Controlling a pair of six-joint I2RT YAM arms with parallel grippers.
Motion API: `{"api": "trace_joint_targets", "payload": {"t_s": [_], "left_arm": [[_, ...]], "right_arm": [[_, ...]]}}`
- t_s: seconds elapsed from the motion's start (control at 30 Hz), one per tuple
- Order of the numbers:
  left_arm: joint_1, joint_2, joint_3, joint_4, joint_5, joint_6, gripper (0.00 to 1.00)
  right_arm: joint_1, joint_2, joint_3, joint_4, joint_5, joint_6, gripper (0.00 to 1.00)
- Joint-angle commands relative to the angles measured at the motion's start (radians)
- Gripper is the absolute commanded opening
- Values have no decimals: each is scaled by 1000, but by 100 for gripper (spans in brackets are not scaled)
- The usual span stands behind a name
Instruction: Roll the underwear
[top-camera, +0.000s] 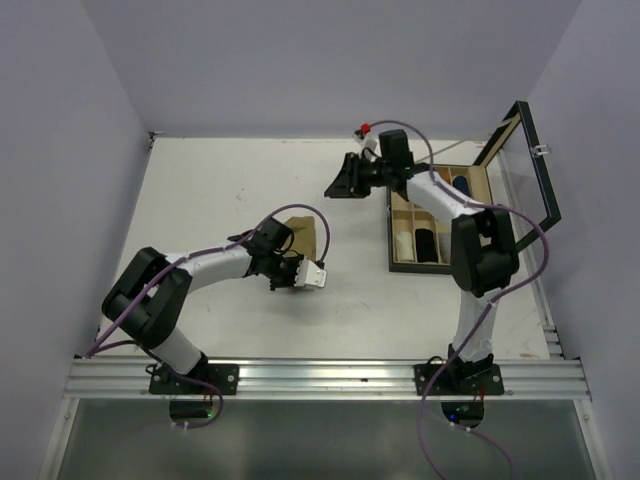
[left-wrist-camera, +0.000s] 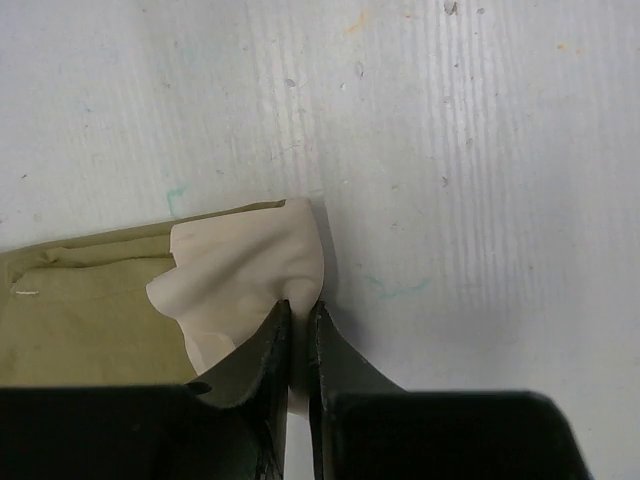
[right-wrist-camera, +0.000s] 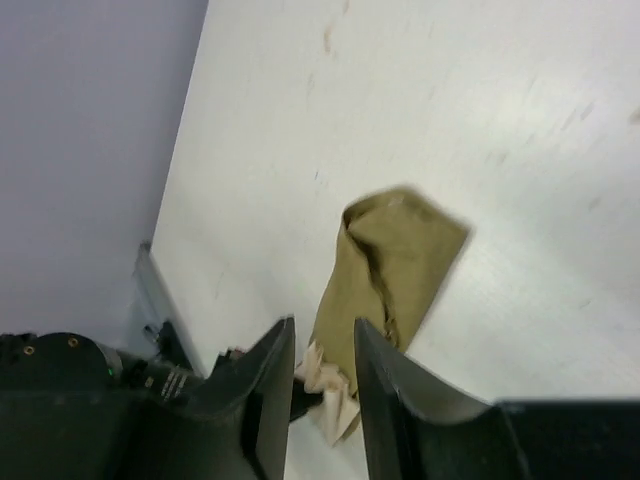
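From above, the olive-tan underwear (top-camera: 302, 232) is seen lying on the table (top-camera: 200, 190) just left of the frame's centre, its near end covered by the left gripper (top-camera: 284, 268). The right gripper (top-camera: 350, 180) is held over the table at upper centre, well apart from the cloth. A compartmented box (top-camera: 440, 215) with its lid (top-camera: 522, 160) raised is found at the right. Some compartments appear filled with rolled garments, a white one and a black one among them. A dark brown pair cannot be made out.

In the left wrist view, the fingers are seen together, clamped on the cream waistband (left-wrist-camera: 250, 275) at lower centre. Olive cloth is spread to the lower left. The step in hand is judged to be the taking of the waistband edge, since no roll is formed yet.

In the right wrist view, the jaws are seen apart with nothing between them. The underwear is shown below them at centre frame as a narrow folded strip, its cream end at the bottom.

For the next move, the pinched edge would need to be turned over toward the far end and kept tight, and the free right gripper brought down to steady the cloth. No obstacle is seen near the cloth, and the box is well apart. Only a corner of the waistband appears to be pinched, so a skewed roll is a risk.
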Motion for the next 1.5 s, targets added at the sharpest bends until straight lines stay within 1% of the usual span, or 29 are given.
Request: {"api": "trace_joint_targets", "payload": {"t_s": [0.0,0.03,0.07,0.1,0.13,0.17,0.2,0.23,0.27,0.3,0.33,0.37,0.43,0.5,0.53,0.6,0.63,0.67,0.7,0.73,0.8,0.87,0.93,1.0,1.03,1.07,1.13,1.27,1.47], "left_arm": [[23,76,44,-271,117,-43,0],[29,95,64,-293,133,-51,0],[36,134,107,-340,144,-57,0],[51,153,130,-362,173,-71,0],[62,171,150,-383,190,-80,0],[75,203,187,-417,203,-91,0],[98,221,204,-431,224,-117,0],[111,239,221,-448,236,-126,0],[123,276,256,-480,246,-135,0],[144,296,273,-491,255,-154,0],[155,317,290,-509,279,-152,0],[175,360,323,-546,290,-152,0],[194,408,371,-606,321,-129,0],[206,475,397,-636,338,-105,0],[207,498,427,-661,345,-90,0],[214,567,455,-727,374,-54,0],[215,589,480,-762,382,-45,0],[221,624,486,-776,385,-40,0],[223,638,492,-785,382,-27,0],[223,647,494,-784,378,-27,0],[227,658,486,-767,368,-53,0],[230,672,486,-755,364,-70,0],[235,685,483,-747,353,-91,0],[243,699,474,-741,359,-103,0],[247,701,459,-727,362,-106,0],[258,698,449,-715,364,-112,0],[264,695,431,-695,362,-129,0],[272,695,420,-681,359,-134,0],[273,690,419,-670,359,-142,1]], "right_arm": [[-41,-178,116,-242,71,-385,35],[-46,-253,116,-259,100,-449,36],[-49,-305,109,-268,138,-565,38],[-49,-356,59,-252,204,-621,48],[-49,-458,29,-230,247,-654,55],[-49,-501,-2,-184,281,-706,69],[-49,-540,-63,-166,300,-730,72],[-49,-581,-91,-152,364,-745,76],[-49,-645,-115,-146,376,-761,83],[-50,-675,-141,-171,369,-802,85],[-49,-698,-146,-257,311,-860,85],[-49,-729,-143,-324,262,-971,85],[-44,-746,-132,-494,188,-1052,85],[-32,-767,-161,-576,156,-1132,81],[12,-772,-175,-645,153,-1156,78],[75,-775,-233,-670,166,-1187,70],[154,-773,-256,-659,174,-1196,67],[196,-773,-281,-637,197,-1201,64],[239,-763,-330,-603,214,-1196,63],[315,-749,-350,-543,231,-1199,62],[371,-708,-400,-479,237,-1206,57],[434,-631,-427,-374,240,-1199,51],[482,-562,-451,-275,239,-1190,49],[505,-539,-492,-193,226,-1187,48],[531,-528,-515,-93,225,-1187,48],[548,-514,-532,-60,226,-1201,48],[591,-484,-537,-17,235,-1218,49],[618,-411,-560,87,264,-1224,49],[625,-353,-562,132,294,-1241,49]]}}
